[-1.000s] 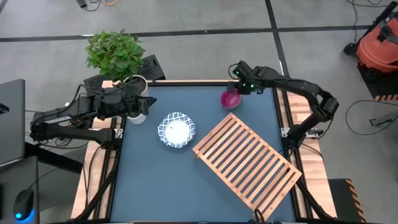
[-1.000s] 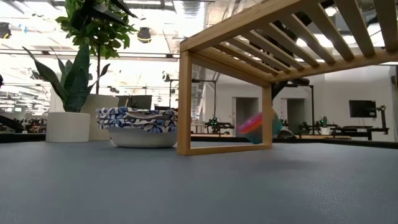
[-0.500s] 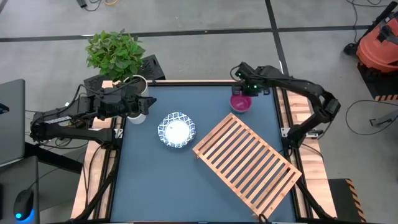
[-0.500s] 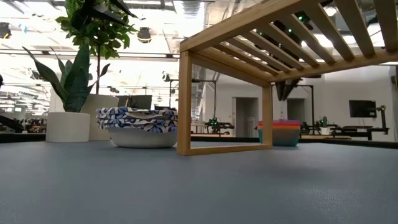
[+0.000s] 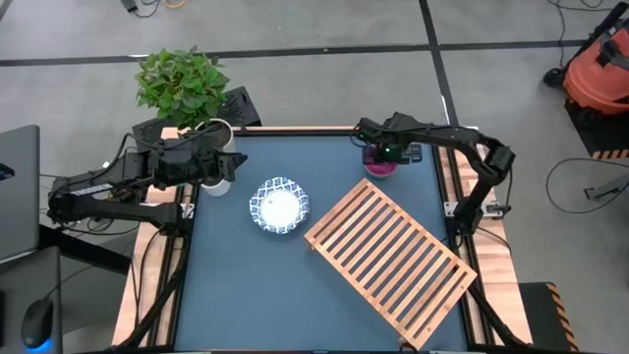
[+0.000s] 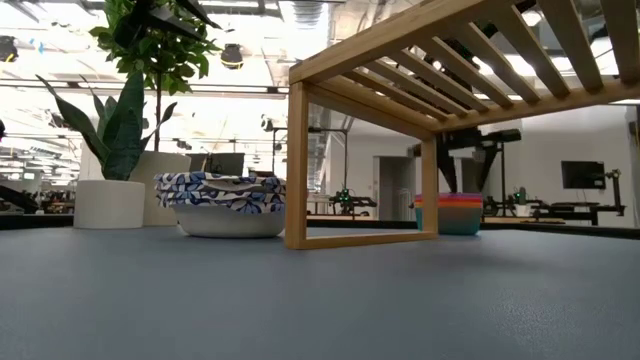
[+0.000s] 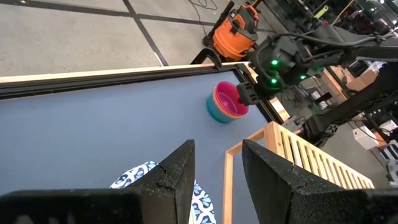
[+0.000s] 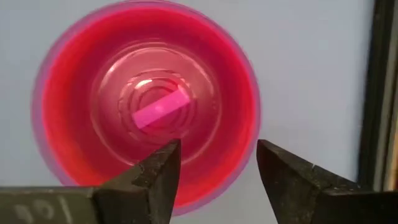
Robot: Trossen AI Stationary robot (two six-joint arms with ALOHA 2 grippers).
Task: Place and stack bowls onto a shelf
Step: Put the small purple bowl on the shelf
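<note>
A stack of small bowls (image 6: 460, 213), magenta on orange-red on teal, stands upright on the blue table near its far right corner (image 5: 379, 169). My right gripper (image 8: 217, 171) hangs open just above it, pointing down. One finger is over the magenta bowl's inside, the other outside its rim (image 8: 245, 168), and neither touches it. A white bowl with a blue patterned rim (image 5: 278, 205) rests on the table left of centre. The slatted wooden shelf (image 5: 388, 258) stands at the near right. My left gripper (image 7: 217, 180) waits open and holds nothing at the far left (image 5: 221, 167).
A pale plant pot (image 6: 110, 203) with a leafy plant (image 5: 183, 84) stands at the table's far left corner beside my left arm. The table's far edge and right rail (image 8: 379, 93) run close to the bowl stack. Bare tabletop (image 5: 246, 295) lies at the near left.
My right gripper has carried the tilted bowl stack a little toward the table's right edge and down. The stack now stands upright on the table. The gripper has then opened, let go, tipped to point more steeply down, and stayed over the stack.
</note>
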